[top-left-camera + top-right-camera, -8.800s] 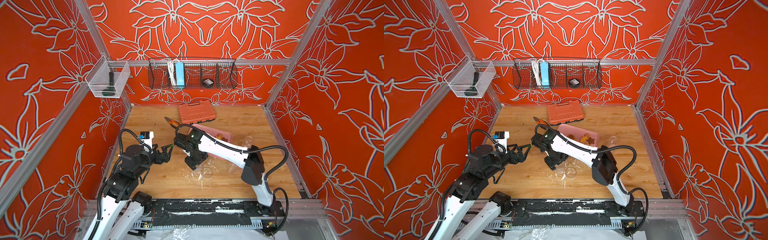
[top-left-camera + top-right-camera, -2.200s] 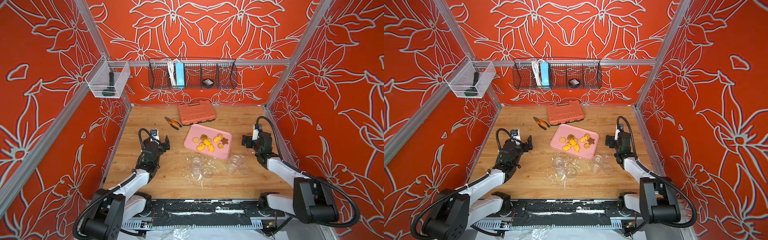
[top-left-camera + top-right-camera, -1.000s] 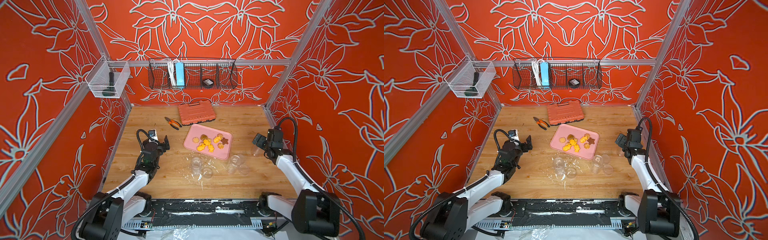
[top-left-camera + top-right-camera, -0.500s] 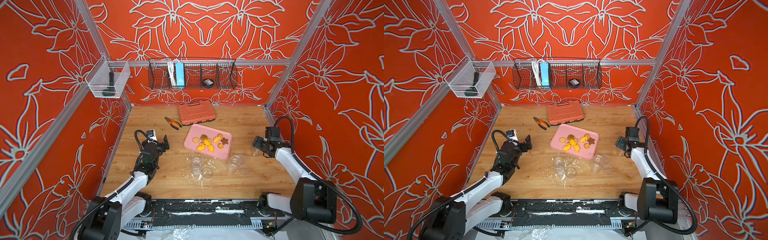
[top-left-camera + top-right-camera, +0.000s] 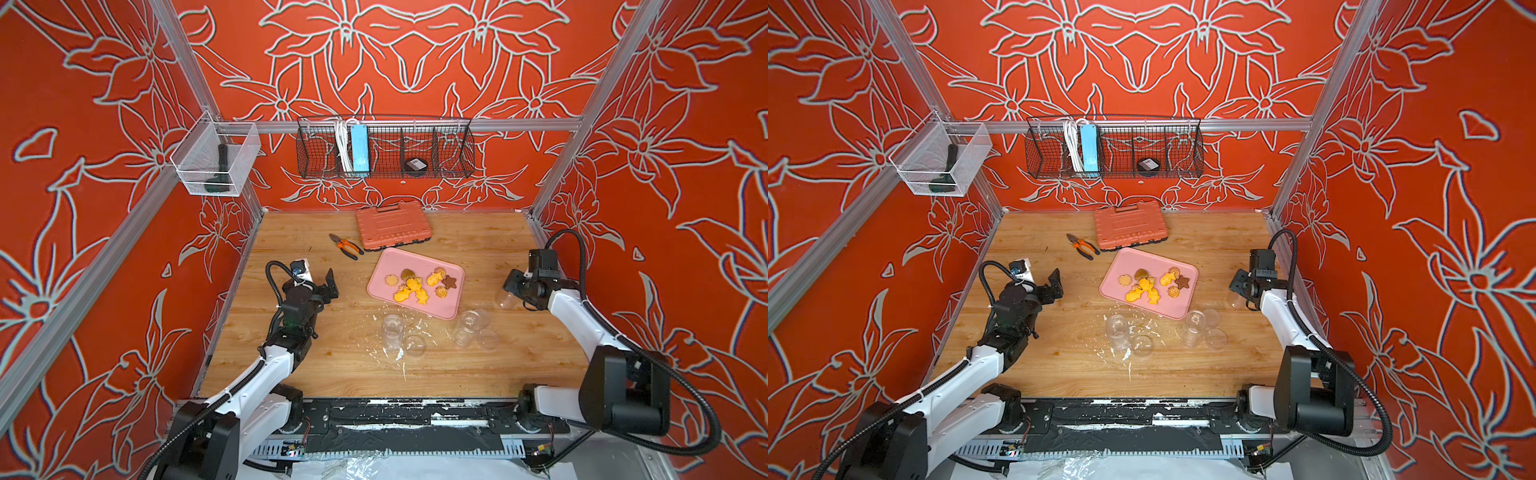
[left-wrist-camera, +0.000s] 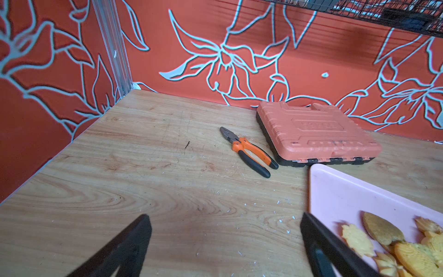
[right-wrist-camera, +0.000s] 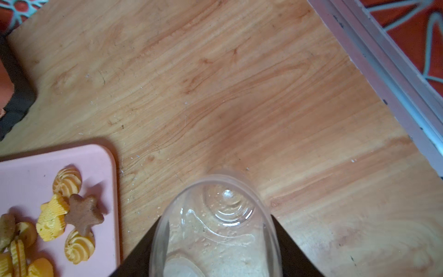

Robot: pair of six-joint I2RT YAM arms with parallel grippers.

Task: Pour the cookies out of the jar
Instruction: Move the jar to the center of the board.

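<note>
The cookies [image 5: 419,284] lie clustered on a pink tray [image 5: 398,261] in the middle of the wooden surface [image 5: 478,245]: orange-yellow flowers, swirls and fish, with one brown star among them. The right tool [image 5: 508,292] is clenched on a clear jar [image 5: 504,300] low over the surface near the right wall, apart from the tray's right edge. The left tool [image 5: 331,286] hangs released to the left of the tray, jaws wide apart, grasping nothing. An orange tool case [image 5: 392,226] sits just beside the tray's far corner, with orange-handled pliers [image 5: 347,246] just beside the case. Several clear containers [image 5: 392,330] stand in two small groups in front of the tray's near edge, between it and the robot's base, amid scattered white crumbs [image 5: 400,354]. A wire basket [image 5: 384,149] hangs on the back wall and a mesh bin [image 5: 216,160] on the left wall. In both top views the jar is only a faint glint under the right tool. The right wrist view shows it close, pressed between the two black fingers [image 7: 292,249], with its ringed bottom and crumb-dusted wall plain. A pale round piece [image 7: 182,266] shows there too, inside or behind the wall, I cannot tell which. Only the left wrist view looks out between the spread jaws, with the pliers, the case and the tray's corner beyond them.
</note>
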